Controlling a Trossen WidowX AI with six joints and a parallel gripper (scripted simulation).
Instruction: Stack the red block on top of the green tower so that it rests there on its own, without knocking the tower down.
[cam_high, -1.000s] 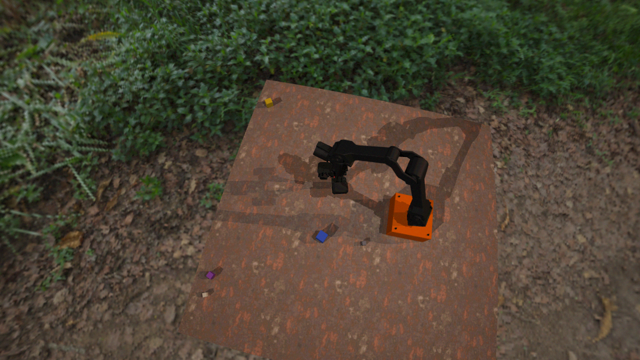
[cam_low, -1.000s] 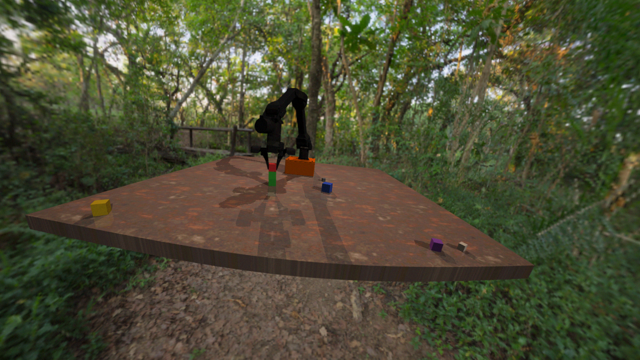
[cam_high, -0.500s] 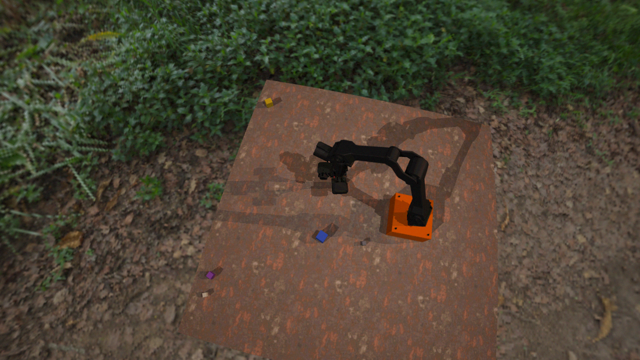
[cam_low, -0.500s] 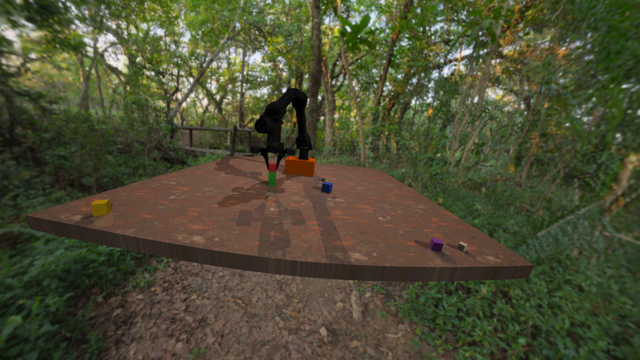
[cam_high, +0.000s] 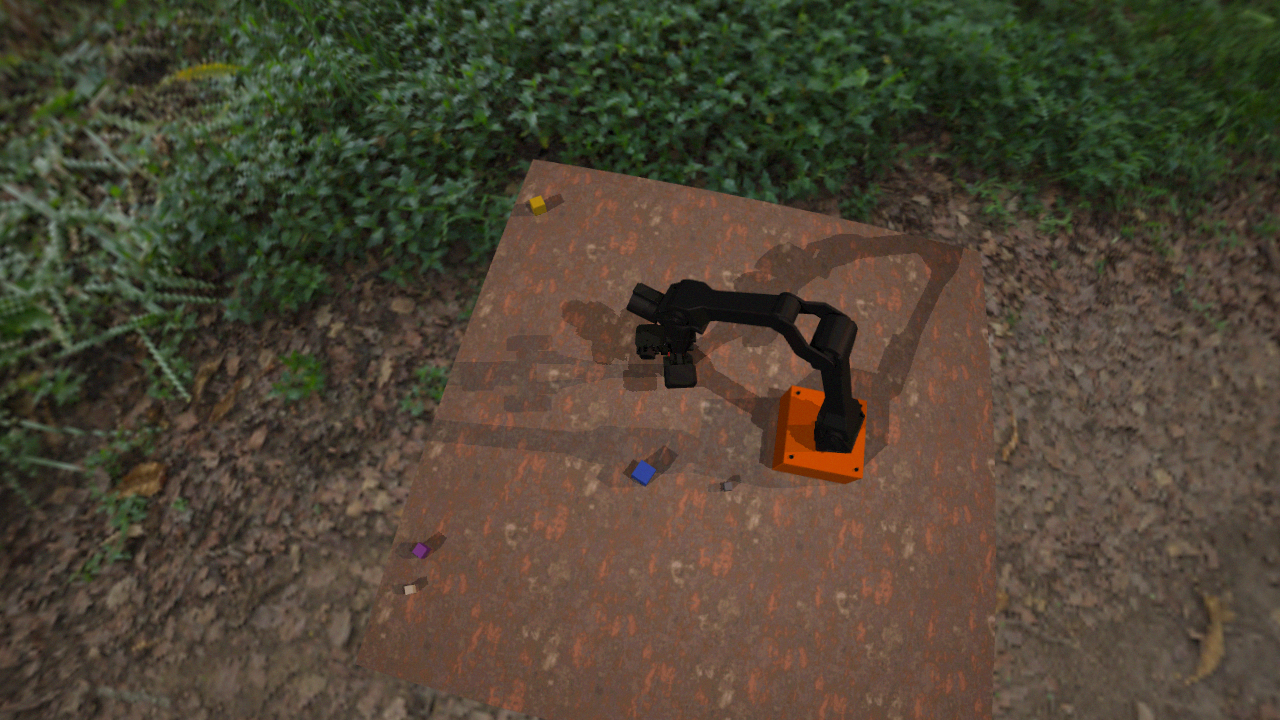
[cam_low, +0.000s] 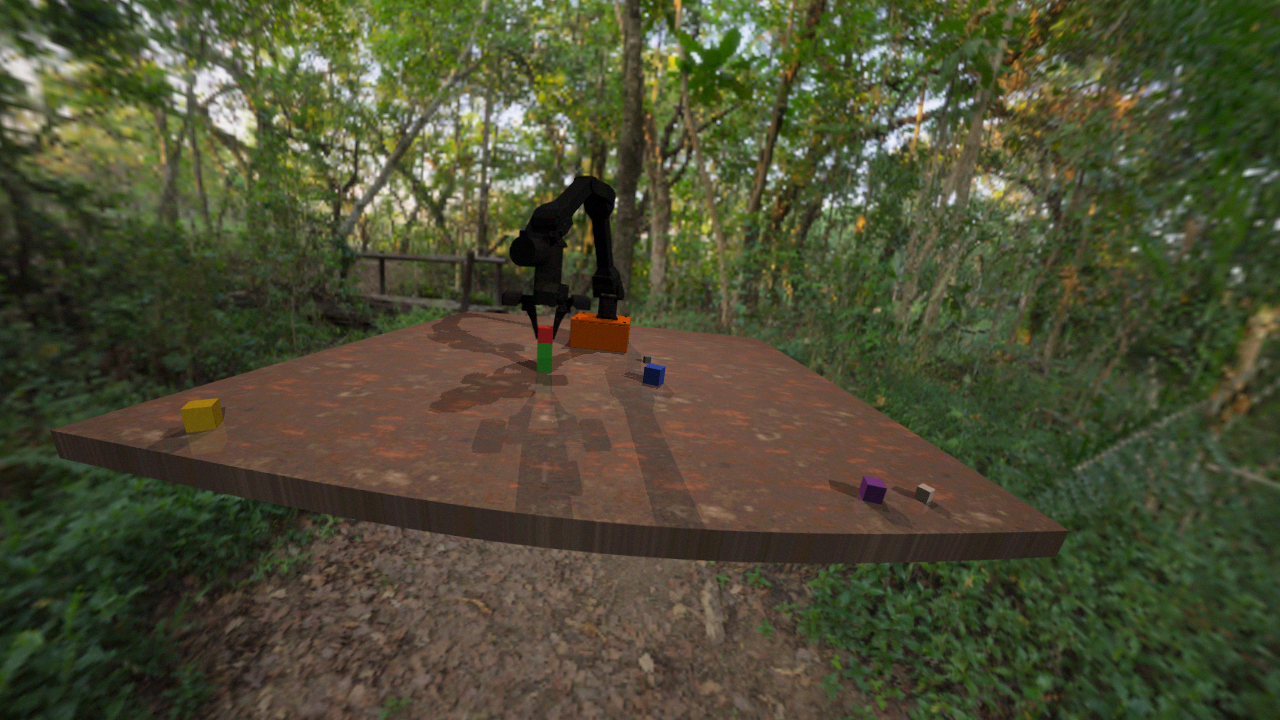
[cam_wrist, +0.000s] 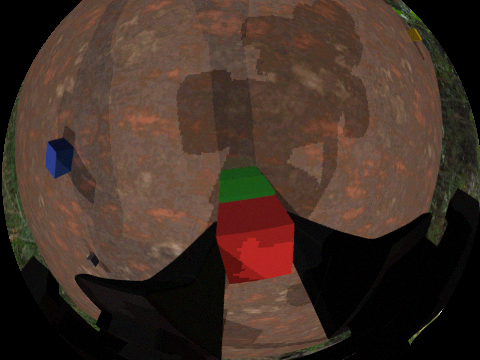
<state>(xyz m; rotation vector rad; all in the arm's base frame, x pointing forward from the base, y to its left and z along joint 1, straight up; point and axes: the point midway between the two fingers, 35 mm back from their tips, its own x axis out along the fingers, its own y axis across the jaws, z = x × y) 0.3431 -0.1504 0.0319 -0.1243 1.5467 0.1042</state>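
At the far left of the exterior view a yellow cube (cam_low: 201, 414) sits near the edge of the rust-brown surface (cam_low: 733, 429), well apart from everything else. Toward the middle, the green tower (cam_low: 544, 357) stands upright on the surface with the red block (cam_low: 544, 334) directly on top of it, the two touching and lined up in one column. The black end effector (cam_low: 545, 333) points straight down over this column, its two fingers pinching the red block from either side. In the wrist view the red block (cam_wrist: 255, 240) fills the gap between the dark fingers, and the green tower (cam_wrist: 246, 184) shows just beyond its upper edge.

Just right of the column stands the arm's orange base (cam_low: 598, 332). A blue cube (cam_low: 653, 374) lies near it, with a tiny dark cube (cam_low: 646, 359) just beside. Far to the right, near the front edge, a purple cube (cam_low: 872, 488) and a small tan cube (cam_low: 924, 492) sit close together but apart.
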